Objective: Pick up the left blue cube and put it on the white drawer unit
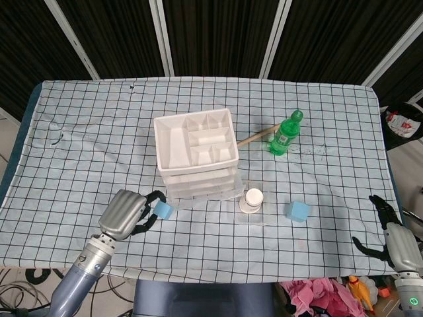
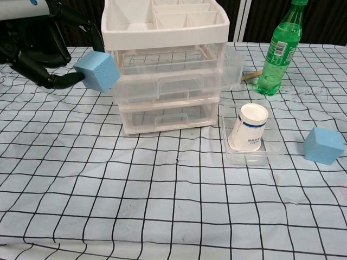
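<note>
**Holding the left blue cube aloft beside the drawer unit**

Gripping the left blue cube (image 2: 98, 71) between its dark fingertips (image 2: 64, 80), the left hand (image 1: 125, 212) is carrying it clear of the checked tablecloth (image 1: 86, 145), with the rest of the hand reaching out past the left edge of the chest view. The cube is sitting tilted in the grasp, one corner pointing down, and is hanging just beside the left wall of the white drawer unit (image 2: 168, 65), about level with the upper clear drawer and below the white divided top tray. In the head view the cube (image 1: 164, 210) is showing near the unit's front left corner.

The drawer unit is standing skewed to the cloth's grid, its top drawer jutting out to the right. Open cloth is lying to the left of the unit and along the whole near edge of the table.

To the right of the unit, a white paper cup (image 2: 249, 127) is standing inside a clear shallow tray (image 2: 271, 151). A second blue cube (image 2: 323, 145) is resting on the cloth further right. A green bottle (image 2: 278, 49) is standing upright behind, with a wooden stick (image 1: 258, 137) lying between it and the unit.

The right hand (image 1: 391, 232) is hanging off the table's right edge, fingers spread and grasping nothing.
</note>
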### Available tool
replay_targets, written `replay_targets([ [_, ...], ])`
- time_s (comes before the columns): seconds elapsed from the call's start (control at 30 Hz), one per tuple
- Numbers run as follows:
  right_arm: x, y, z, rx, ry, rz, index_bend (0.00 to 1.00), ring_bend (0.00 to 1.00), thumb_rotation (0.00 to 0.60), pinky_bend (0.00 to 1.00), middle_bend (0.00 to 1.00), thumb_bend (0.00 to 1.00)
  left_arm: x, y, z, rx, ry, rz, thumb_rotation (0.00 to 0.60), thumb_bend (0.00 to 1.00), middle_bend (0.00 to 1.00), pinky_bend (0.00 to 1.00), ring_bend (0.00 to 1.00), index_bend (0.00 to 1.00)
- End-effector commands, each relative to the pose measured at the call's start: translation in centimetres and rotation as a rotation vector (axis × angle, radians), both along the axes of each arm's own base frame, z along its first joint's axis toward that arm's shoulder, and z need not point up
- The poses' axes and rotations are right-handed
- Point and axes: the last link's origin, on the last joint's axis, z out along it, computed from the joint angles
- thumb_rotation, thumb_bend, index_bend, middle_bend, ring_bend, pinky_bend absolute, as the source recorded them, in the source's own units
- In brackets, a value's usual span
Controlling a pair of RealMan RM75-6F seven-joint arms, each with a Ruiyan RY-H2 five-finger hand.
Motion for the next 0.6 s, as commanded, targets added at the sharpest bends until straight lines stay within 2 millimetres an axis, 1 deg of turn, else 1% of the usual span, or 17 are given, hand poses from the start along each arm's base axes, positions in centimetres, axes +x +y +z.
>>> replay_targets([
  [0.03, 0.0, 0.0, 0.0, -0.001, -0.002, 0.0, 0.06, 0.0, 0.6, 0.19, 0.0, 0.22, -0.1, -0.2, 0.0, -0.007, 0.022, 0.002, 0.6, 0.44, 1.0, 0.93, 1.0, 0.49],
  [0.37, 0.1, 0.1, 0.0, -0.002, -0.005, 0.001, 0.06, 0.0, 0.6, 0.19, 0.0, 0.22, -1.3, -0.8, 0.3, -0.036, 0.074, 0.032, 0.6, 0.43, 1.0, 0.93, 1.0, 0.49],
  [0.6, 0.1, 0.1, 0.0, -0.002, -0.005, 0.0, 0.06, 0.0, 0.6, 0.19, 0.0, 0.22, -1.0, -1.3, 1.1, -0.042, 0.041, 0.021, 0.6, 0.43, 1.0, 0.93, 1.0, 0.49],
])
